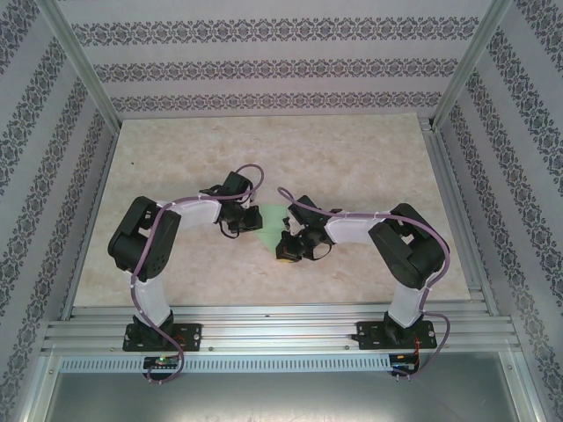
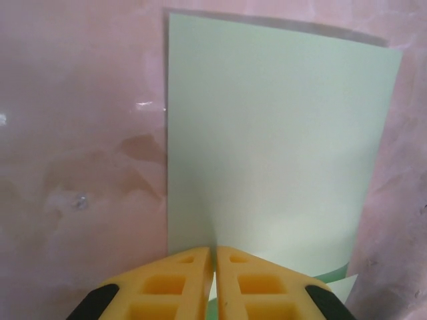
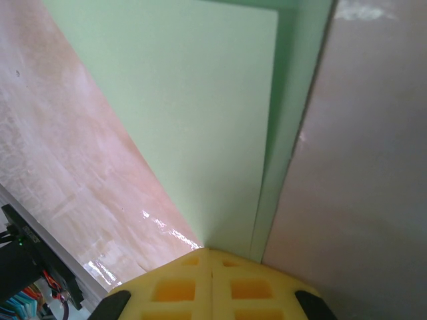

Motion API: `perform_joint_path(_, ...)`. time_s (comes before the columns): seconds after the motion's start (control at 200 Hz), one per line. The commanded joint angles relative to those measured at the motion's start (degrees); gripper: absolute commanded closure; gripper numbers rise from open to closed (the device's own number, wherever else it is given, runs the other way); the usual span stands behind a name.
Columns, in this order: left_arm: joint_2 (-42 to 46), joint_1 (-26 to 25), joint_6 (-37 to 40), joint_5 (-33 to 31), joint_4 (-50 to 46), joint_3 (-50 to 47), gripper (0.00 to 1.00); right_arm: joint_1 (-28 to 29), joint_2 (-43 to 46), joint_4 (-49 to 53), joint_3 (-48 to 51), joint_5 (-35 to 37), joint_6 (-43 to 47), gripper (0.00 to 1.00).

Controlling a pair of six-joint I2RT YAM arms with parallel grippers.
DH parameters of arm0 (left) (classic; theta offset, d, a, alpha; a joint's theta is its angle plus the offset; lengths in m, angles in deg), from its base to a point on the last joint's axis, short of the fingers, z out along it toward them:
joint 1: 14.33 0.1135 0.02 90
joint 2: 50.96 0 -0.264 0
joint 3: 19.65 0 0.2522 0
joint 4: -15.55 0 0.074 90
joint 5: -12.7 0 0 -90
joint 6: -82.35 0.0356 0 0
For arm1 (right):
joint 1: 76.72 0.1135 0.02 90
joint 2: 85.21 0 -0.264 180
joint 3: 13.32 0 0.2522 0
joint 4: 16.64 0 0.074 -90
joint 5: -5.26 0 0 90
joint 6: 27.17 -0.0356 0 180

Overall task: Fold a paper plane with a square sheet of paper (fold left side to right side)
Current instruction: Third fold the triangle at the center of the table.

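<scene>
Two layers show on the thin light green square sheet of paper [image 1: 269,217] — folded over, lying at the middle of the pale marbled counter [image 1: 352,158] between the arms. Left hand [image 2: 213,267]: yellow fingers narrowed to a slit, over the sheet's left side. Right hand [image 3: 211,257]: closed tight, tips touching the paper — whether it grips, cannot tell.

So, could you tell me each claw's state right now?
Left claw: slightly open at the green sheet.
Right claw: closed, tips at the sheet; grip unclear.
</scene>
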Motion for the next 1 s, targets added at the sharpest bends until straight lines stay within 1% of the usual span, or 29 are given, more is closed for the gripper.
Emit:
perform_joint_path(0.0, 0.9, 3.7, 3.3, -6.3, 0.3, -1.2, 0.85, 0.5, -4.0, 8.6, 2.8, 9.4, 0.8, 1.0)
perform_joint_path(0.175, 7.3, 4.1, 4.9, -4.2, -1.1, 0.1, 0.82, 0.4, -3.7, 8.6, 2.3, 9.6, 1.1, 1.0)
perform_joint_path(0.23, 9.2, 4.1, 5.0, -2.2, -0.8, -0.4, 0.82, 0.2, -3.6, 9.0, 1.8, 9.5, 1.7, 1.0)
perform_joint_path(0.33, 11.9, 3.6, 4.5, 3.3, 1.2, -2.4, 0.82, -0.2, -3.5, 10.6, 0.4, 9.7, 4.0, 1.0)
perform_joint_path(0.38, 12.7, 2.7, 4.1, 5.1, 1.8, -3.6, 0.82, -0.4, -3.5, 11.6, -0.3, 9.7, 5.0, 1.0)
perform_joint_path(0.495, 13.8, -0.9, 3.7, 6.4, 1.7, -5.4, 0.82, -0.9, -3.7, 13.4, -1.5, 9.7, 6.6, 1.0)
perform_joint_path(0.605, 13.3, -4.3, 1.5, 8.1, 4.3, -7.1, 0.82, -1.3, -3.7, 13.3, -1.3, 9.6, 6.7, 1.0)
perform_joint_path(0.749, 10.8, -7.5, 0.3, 6.2, 5.5, -7.8, 0.83, -1.3, -3.8, 13.1, -1.1, 9.5, 6.3, 1.0)
perform_joint_path(0.994, 6.6, -8.3, 0.6, 2.9, 8.1, -8.1, 0.84, -1.3, -3.8, 13.0, -1.1, 9.6, 6.3, 1.0)
